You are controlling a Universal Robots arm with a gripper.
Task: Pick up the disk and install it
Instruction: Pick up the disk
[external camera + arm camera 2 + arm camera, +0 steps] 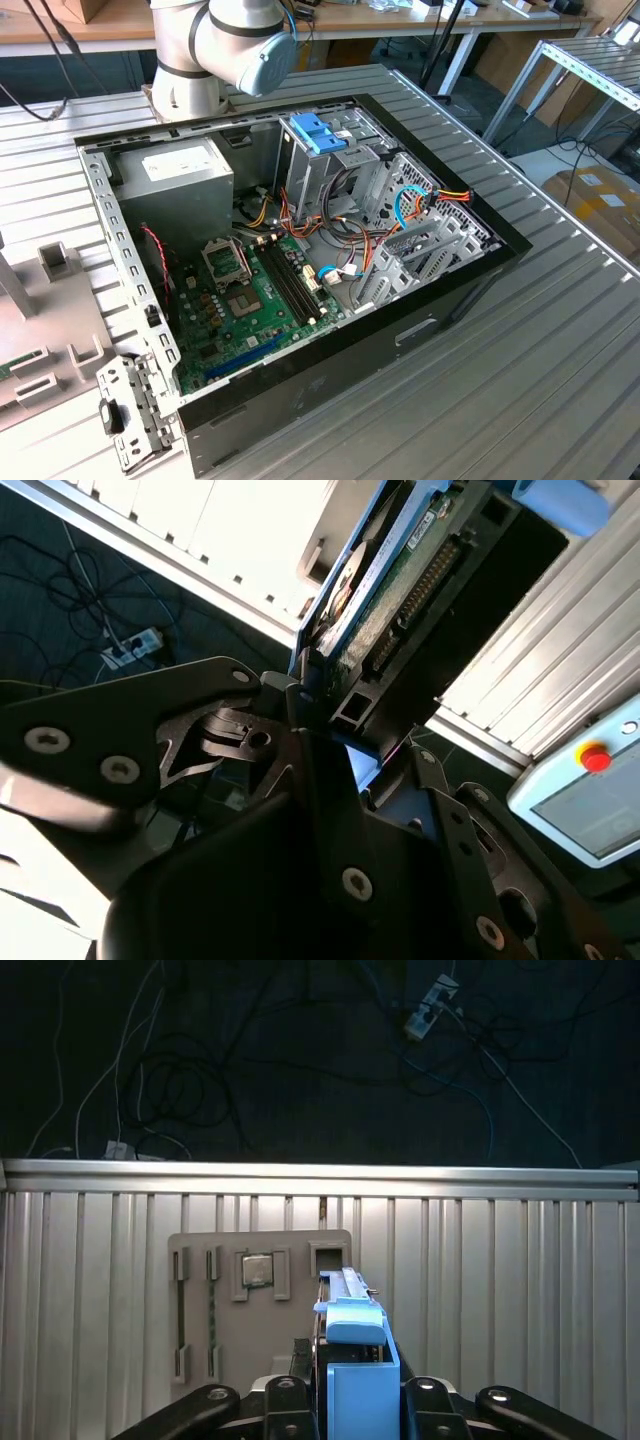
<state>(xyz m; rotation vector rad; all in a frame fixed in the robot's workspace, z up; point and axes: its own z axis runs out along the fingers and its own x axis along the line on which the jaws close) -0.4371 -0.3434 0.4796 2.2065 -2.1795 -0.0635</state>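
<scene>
Showing first the exterior view: an open computer case (300, 250) lies on a ridged metal table (560, 380), its motherboard (250, 300) exposed and a pale-blue latch (318, 132) atop the drive cage at the far side; the arm (220, 45) rises behind the case, and a grey fixture plate (50, 300) sits at the exterior view's left. In the second wrist view, the gripper (322, 725) has its black fingers (200, 710) clamped on one end of the disk (400, 575); the disk stands out from the jaws, blue rail and green circuit board showing, near a teach pendant (585, 790), with cables (90, 600) on the dark floor (60, 560). In the first wrist view, the disk's blue end tab (352, 1325) projects between the fingers, held above the table, with the slotted fixture plate just beyond it and the floor's cables farther off
</scene>
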